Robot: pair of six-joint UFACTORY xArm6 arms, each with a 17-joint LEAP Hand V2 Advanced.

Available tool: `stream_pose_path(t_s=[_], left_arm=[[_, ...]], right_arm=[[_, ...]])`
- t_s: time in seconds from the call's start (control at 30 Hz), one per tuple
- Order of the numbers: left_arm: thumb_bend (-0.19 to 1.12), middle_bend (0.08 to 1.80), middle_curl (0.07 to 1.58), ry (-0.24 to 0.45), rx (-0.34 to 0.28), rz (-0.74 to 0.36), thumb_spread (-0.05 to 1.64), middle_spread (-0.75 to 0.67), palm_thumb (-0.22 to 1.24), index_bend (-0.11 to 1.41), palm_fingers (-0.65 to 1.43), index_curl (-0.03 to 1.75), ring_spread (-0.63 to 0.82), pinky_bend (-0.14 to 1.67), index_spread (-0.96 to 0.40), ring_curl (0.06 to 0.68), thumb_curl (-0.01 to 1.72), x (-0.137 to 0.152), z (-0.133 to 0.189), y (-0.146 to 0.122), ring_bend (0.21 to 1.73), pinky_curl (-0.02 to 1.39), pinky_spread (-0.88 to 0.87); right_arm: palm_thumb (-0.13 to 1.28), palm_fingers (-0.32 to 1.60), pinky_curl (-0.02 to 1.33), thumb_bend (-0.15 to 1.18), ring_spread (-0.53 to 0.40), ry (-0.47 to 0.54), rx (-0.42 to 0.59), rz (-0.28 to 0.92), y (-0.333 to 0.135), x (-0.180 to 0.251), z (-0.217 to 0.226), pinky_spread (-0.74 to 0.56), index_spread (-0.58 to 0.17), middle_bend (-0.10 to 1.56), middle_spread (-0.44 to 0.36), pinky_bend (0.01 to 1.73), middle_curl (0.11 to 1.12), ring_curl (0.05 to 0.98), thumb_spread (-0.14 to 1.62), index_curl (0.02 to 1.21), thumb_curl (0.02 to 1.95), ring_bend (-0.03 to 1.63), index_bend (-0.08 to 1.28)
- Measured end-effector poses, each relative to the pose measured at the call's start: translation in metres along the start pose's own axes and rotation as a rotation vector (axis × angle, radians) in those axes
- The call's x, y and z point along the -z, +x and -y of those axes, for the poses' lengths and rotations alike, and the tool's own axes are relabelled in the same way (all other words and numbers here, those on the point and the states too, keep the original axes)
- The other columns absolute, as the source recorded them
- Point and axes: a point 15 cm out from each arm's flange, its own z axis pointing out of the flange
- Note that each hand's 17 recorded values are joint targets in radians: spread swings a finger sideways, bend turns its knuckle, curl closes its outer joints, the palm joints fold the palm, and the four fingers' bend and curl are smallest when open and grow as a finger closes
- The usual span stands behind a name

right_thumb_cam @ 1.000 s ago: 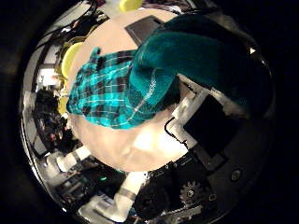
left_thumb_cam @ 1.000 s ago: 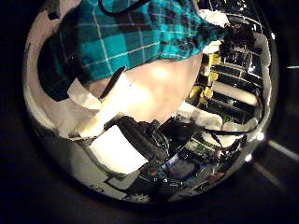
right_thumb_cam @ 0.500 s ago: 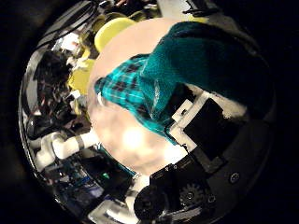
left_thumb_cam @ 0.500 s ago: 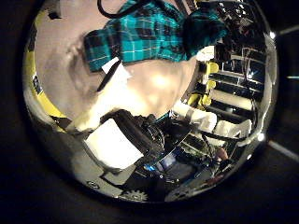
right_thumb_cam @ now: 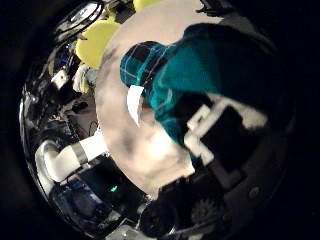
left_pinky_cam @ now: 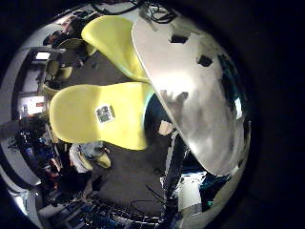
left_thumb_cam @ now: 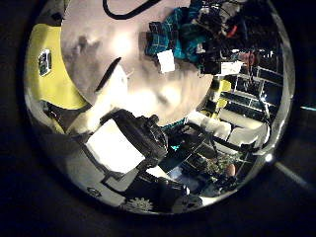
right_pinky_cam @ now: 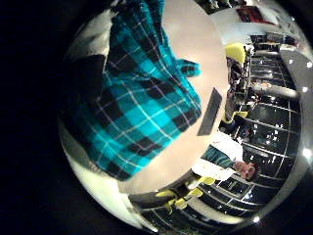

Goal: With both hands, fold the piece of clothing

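Note:
The checked garment (right_pinky_cam: 137, 98) fills much of the right little finger side palm view, close to that palm, over the round table (right_pinky_cam: 191, 39). In the right thumb side palm view it drapes over my right hand (right_thumb_cam: 220, 135), whose fingers are curled on it, and a bunch with a white tag (right_thumb_cam: 135, 102) hangs toward the table (right_thumb_cam: 150, 150). In the left thumb side palm view the garment (left_thumb_cam: 183, 35) is small, far across the table (left_thumb_cam: 109, 39). My left hand (left_thumb_cam: 128, 148) is away from it, fingers relaxed, holding nothing.
The left little finger side palm view shows the table's edge (left_pinky_cam: 191, 105) with two chairs (left_pinky_cam: 105, 114) (left_pinky_cam: 114, 43) beside it on the floor. Small dark patches (left_pinky_cam: 179, 39) lie on the tabletop. A dark flat strip (right_pinky_cam: 210, 113) lies on the table past the garment.
My left hand has drawn away from the garment, which now looks small and far. My right hand has risen with the garment still on it; the cloth is more bunched, tag showing.

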Motion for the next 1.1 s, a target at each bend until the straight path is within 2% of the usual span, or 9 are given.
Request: stream_pose_path(t_s=[0.03,0.13,0.23,0.4,0.47,0.6,0.8,0.93,1.1], left_arm=[[-0.01,0.21,0.48,-0.002,0.001,-0.001,1.23,-0.09,0.58,0.18,0.39,0.46,-0.08,0.34,-0.16,0.241,0.33,-0.002,-0.001,0.0,0.67,0.37,-0.02],[-0.01,0.21,0.48,-0.01,0.001,-0.004,1.22,-0.09,0.59,0.18,0.39,0.46,-0.08,0.34,-0.16,0.24,0.34,-0.006,-0.004,0.001,0.67,0.37,-0.02],[-0.01,0.21,0.48,-0.015,0.0,-0.009,1.22,-0.1,0.59,0.18,0.39,0.46,-0.08,0.34,-0.16,0.24,0.34,-0.008,-0.004,0.004,0.67,0.37,-0.01],[-0.01,0.21,0.48,-0.018,-0.023,-0.009,1.23,-0.1,0.6,0.19,0.39,0.47,-0.07,0.34,-0.16,0.238,0.35,-0.01,-0.004,0.017,0.66,0.37,0.0],[-0.01,0.21,0.48,-0.015,-0.039,-0.009,1.23,-0.1,0.6,0.19,0.39,0.47,-0.07,0.34,-0.16,0.237,0.35,-0.009,-0.002,0.027,0.66,0.37,0.0],[-0.01,0.21,0.48,-0.009,-0.064,-0.001,1.24,-0.1,0.6,0.18,0.39,0.47,-0.07,0.34,-0.15,0.236,0.35,-0.006,0.005,0.047,0.66,0.37,0.0],[-0.01,0.2,0.48,-0.006,-0.1,-0.003,1.24,-0.09,0.6,0.19,0.39,0.47,-0.06,0.33,-0.15,0.234,0.36,0.009,-0.001,0.072,0.66,0.37,0.0],[-0.02,0.2,0.48,-0.011,-0.126,-0.002,1.23,-0.09,0.6,0.19,0.4,0.47,-0.05,0.33,-0.16,0.232,0.36,0.018,0.0,0.101,0.66,0.37,0.0],[-0.02,0.21,0.49,-0.046,-0.132,0.012,1.23,-0.1,0.57,0.19,0.41,0.48,-0.05,0.32,-0.16,0.23,0.36,0.027,-0.002,0.134,0.65,0.37,0.0]], right_arm=[[0.76,-0.15,0.97,-0.05,-0.244,0.011,-0.005,-0.001,0.004,0.002,0.001,-0.28,-0.375,0.85,-0.208,1.23,0.73,0.729,1.16,0.75,0.58,1.35,0.35],[0.67,-0.2,0.9,-0.05,-0.143,0.062,-0.034,-0.007,0.023,0.019,0.001,-0.12,-0.409,0.59,-0.121,1.11,0.59,0.61,1.14,0.59,0.53,1.11,0.22],[0.57,-0.24,0.83,-0.06,0.027,0.14,-0.019,-0.002,0.027,0.05,0.003,0.07,-0.445,0.4,-0.042,1.03,0.5,0.506,1.12,0.5,0.48,0.89,0.13],[0.47,-0.17,0.72,-0.05,0.171,0.26,0.008,0.087,0.025,0.1,-0.003,0.28,-0.456,0.25,0.011,0.92,0.42,0.407,1.08,0.38,0.42,0.74,0.09],[0.43,-0.13,0.67,-0.04,0.209,0.325,-0.028,0.144,0.048,0.131,-0.021,0.36,-0.451,0.21,0.029,0.88,0.39,0.376,1.06,0.32,0.39,0.71,0.09],[0.4,-0.1,0.62,-0.03,0.236,0.328,-0.088,0.163,0.086,0.155,-0.063,0.43,-0.436,0.18,0.044,0.86,0.37,0.345,1.02,0.26,0.36,0.68,0.1],[0.45,-0.01,0.54,-0.02,0.234,0.188,-0.184,0.2,0.112,0.167,-0.152,0.49,-0.388,0.23,0.041,0.78,0.36,0.311,1.03,0.24,0.35,0.65,0.15],[0.46,0.0,0.49,-0.02,0.223,-0.011,-0.291,0.264,0.126,0.147,-0.241,0.49,-0.378,0.24,0.025,0.72,0.36,0.3,1.06,0.24,0.34,0.65,0.15],[0.48,0.05,0.45,-0.01,0.204,-0.112,-0.383,0.303,0.115,0.112,-0.314,0.47,-0.363,0.25,0.025,0.66,0.36,0.287,1.12,0.26,0.33,0.64,0.17]])
